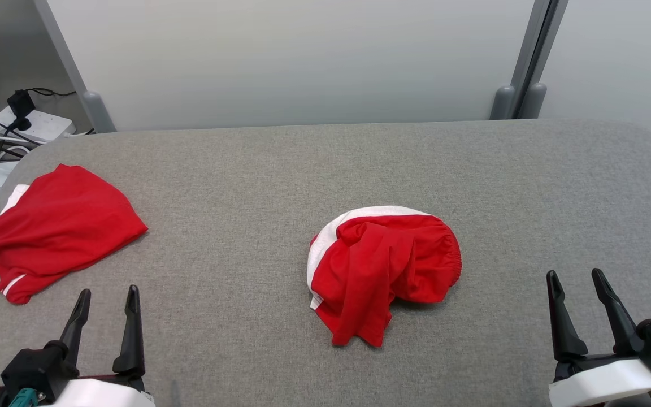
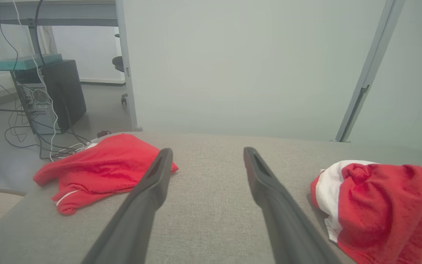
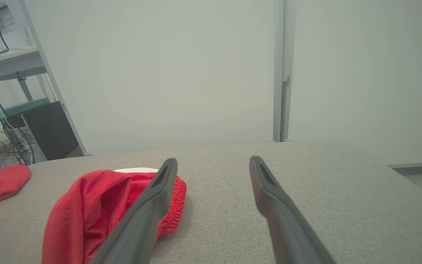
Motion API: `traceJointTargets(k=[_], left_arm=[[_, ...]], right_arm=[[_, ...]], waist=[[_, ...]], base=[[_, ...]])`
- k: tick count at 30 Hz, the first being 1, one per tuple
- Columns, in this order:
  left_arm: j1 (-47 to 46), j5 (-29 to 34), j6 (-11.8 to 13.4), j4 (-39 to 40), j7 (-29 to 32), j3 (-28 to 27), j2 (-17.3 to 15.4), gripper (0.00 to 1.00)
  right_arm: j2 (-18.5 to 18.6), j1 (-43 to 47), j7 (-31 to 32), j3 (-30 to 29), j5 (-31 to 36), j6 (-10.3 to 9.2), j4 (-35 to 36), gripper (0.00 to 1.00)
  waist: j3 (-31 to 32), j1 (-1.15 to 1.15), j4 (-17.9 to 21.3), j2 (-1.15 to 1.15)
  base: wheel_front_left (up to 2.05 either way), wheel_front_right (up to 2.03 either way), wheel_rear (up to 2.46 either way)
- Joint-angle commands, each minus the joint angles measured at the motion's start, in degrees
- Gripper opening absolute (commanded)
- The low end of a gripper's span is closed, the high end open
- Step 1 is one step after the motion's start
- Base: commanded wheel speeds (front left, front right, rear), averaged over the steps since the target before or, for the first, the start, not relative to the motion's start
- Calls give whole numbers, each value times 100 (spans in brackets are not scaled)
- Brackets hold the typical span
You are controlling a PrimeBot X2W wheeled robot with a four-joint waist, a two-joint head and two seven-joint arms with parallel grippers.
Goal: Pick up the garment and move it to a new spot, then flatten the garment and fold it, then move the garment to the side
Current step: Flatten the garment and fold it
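Note:
A crumpled red garment (image 1: 382, 265) with a white band lies bunched in the middle of the grey table (image 1: 325, 164); it also shows at the right of the left wrist view as a red garment (image 2: 376, 205) and at the lower left of the right wrist view as a red heap (image 3: 90, 212). My left gripper (image 1: 108, 299) stands open near the table's front left, well left of the heap. My right gripper (image 1: 577, 282) stands open at the front right, apart from it. Both hold nothing. The left gripper (image 2: 205, 154) and right gripper (image 3: 213, 165) hover above bare cloth.
A second red garment (image 1: 48, 229) with white trim lies flat at the table's left edge. A power strip with cables (image 1: 26, 121) sits beyond the left corner. A pale partition wall (image 1: 303, 56) runs behind the table. A computer tower (image 2: 55, 95) stands on the floor.

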State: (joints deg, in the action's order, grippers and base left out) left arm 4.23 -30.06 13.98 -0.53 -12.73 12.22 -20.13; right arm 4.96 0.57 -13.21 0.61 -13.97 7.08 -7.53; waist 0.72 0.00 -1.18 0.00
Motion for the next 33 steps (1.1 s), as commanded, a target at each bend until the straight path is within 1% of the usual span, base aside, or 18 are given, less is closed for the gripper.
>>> traceJointTargets(k=[1,4,13,15,17,20,22,27,29,30,33], left_arm=[[-240,54,-112,103,-46,-164,-165,100],[-282,-3,-204,73,36,-111,-189,100],[-361,-115,-257,32,115,-89,-192,100],[-383,-113,-265,49,146,-32,-166,100],[-450,-98,-328,75,233,118,-119,100],[-664,-65,-540,16,417,522,46,100],[-881,-45,-735,-151,497,815,206,100],[-1496,-52,-1199,-892,604,1412,705,100],[-1752,-82,-1376,-1279,657,1577,884,100],[-1752,-82,-1376,-1279,657,1577,884,100],[-2122,-111,-1586,-1887,692,1725,1090,100]], right_arm=[[53,-93,27,118,45,41,194,100],[66,-91,53,118,51,41,214,100],[62,-95,92,119,56,41,283,100],[61,-104,101,117,56,41,298,100],[64,-122,114,111,56,41,328,100],[72,-177,131,115,57,41,394,100],[83,-225,146,123,59,41,442,100],[130,-391,186,195,48,41,570,100],[158,-467,195,230,41,41,609,100],[158,-467,195,230,41,41,609,100],[189,-584,196,282,23,41,646,100]], waist=[[-4,0,0,0],[-13,0,-7,0],[-42,0,-33,0],[-61,0,-45,0],[-125,0,-65,0],[-287,0,-84,0],[-426,0,-79,0],[-847,0,5,0],[-1013,0,66,0],[-1013,0,66,0],[-1245,0,171,0]], base=[[0,0,0],[0,0,0],[0,0,0],[0,0,0],[0,0,0],[0,0,0],[0,0,0],[0,0,0],[0,0,0],[0,0,0],[0,0,0]])
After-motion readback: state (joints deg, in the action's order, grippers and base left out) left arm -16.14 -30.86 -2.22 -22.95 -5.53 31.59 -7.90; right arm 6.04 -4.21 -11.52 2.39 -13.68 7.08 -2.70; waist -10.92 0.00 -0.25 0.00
